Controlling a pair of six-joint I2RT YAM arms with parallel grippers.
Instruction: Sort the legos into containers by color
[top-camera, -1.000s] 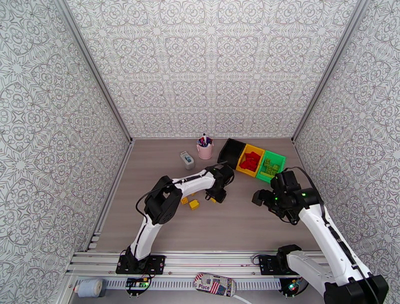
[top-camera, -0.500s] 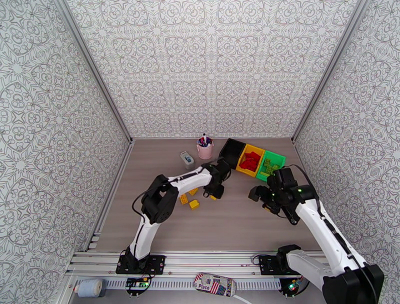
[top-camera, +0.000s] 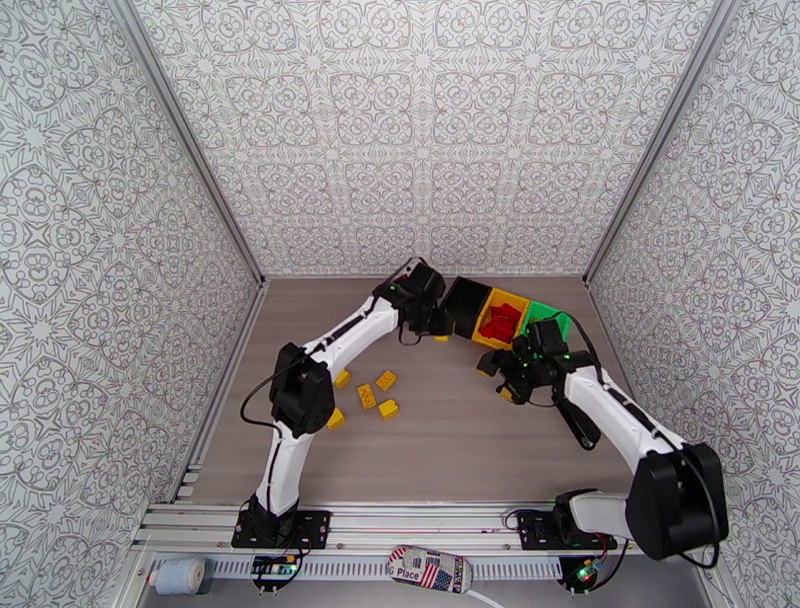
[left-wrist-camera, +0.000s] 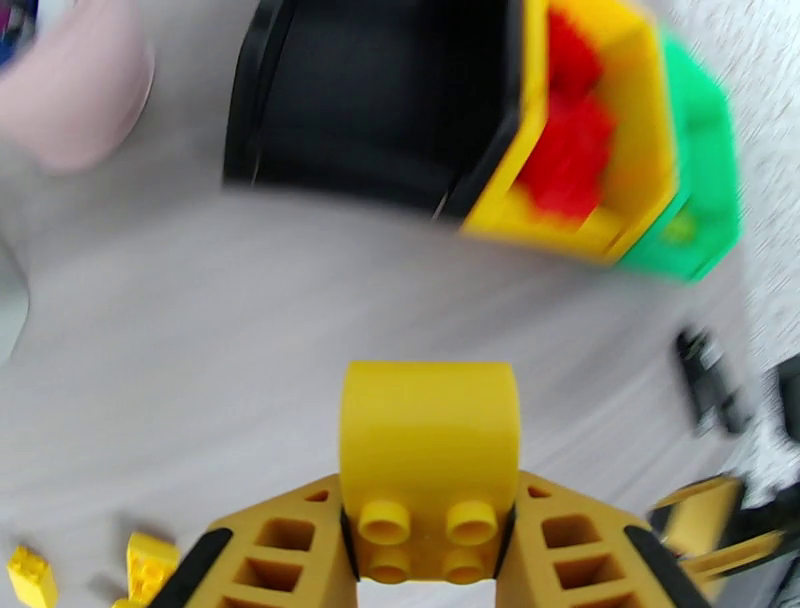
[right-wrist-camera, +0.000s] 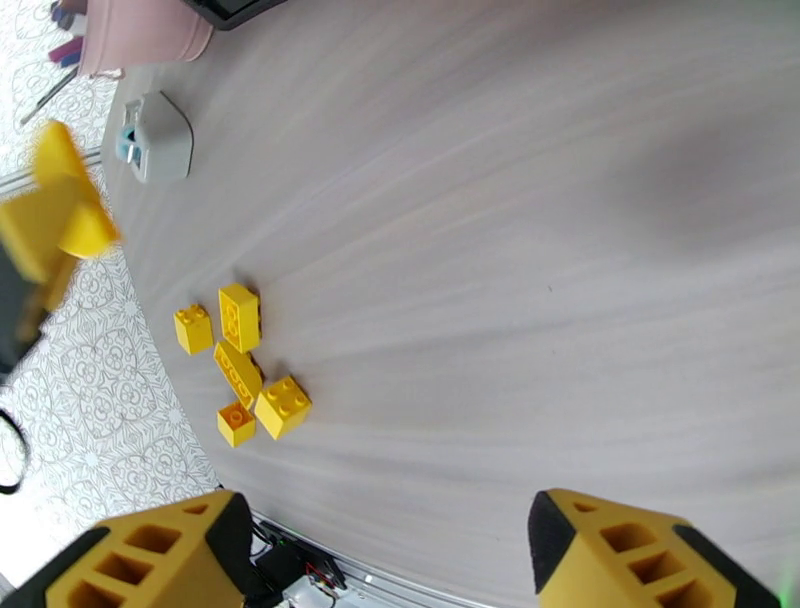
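A yellow brick (left-wrist-camera: 430, 430) is clamped between the fingers of the left gripper (left-wrist-camera: 430, 530), studs toward the wrist camera, at the lower middle of the left wrist view. Above it in that frame lie the three joined bins. The black bin (left-wrist-camera: 380, 100) is at upper centre, the yellow bin (left-wrist-camera: 640, 150) to its right and the green bin (left-wrist-camera: 710, 170) at the right edge, all blurred. In the overhead view the left gripper (top-camera: 438, 327) sits near the centre of the frame, just left of the black bin (top-camera: 463, 305). The yellow bin (top-camera: 517, 305) and green bin (top-camera: 552, 322) run off to the right in a slanted row.

A heap of red bricks (top-camera: 498, 322) lies in the yellow bin, and shows in the left wrist view as a red blur (left-wrist-camera: 570, 150).

Five loose yellow bricks (top-camera: 386, 379) lie on the table (top-camera: 450, 450) in a small scatter left of centre, well apart from the bins. In the right wrist view they form a close cluster (right-wrist-camera: 240, 317) at the lower left.

The right gripper (top-camera: 497, 378) hangs right of centre in the overhead view, just below the bins. Its fingers (right-wrist-camera: 640, 550) stand wide apart at the bottom corners of the right wrist view, with only bare table between them.

A pink cup (right-wrist-camera: 140, 35) with pens stands at the upper left of the right wrist view. A white box (right-wrist-camera: 160, 135) with a blue mark is just below it.
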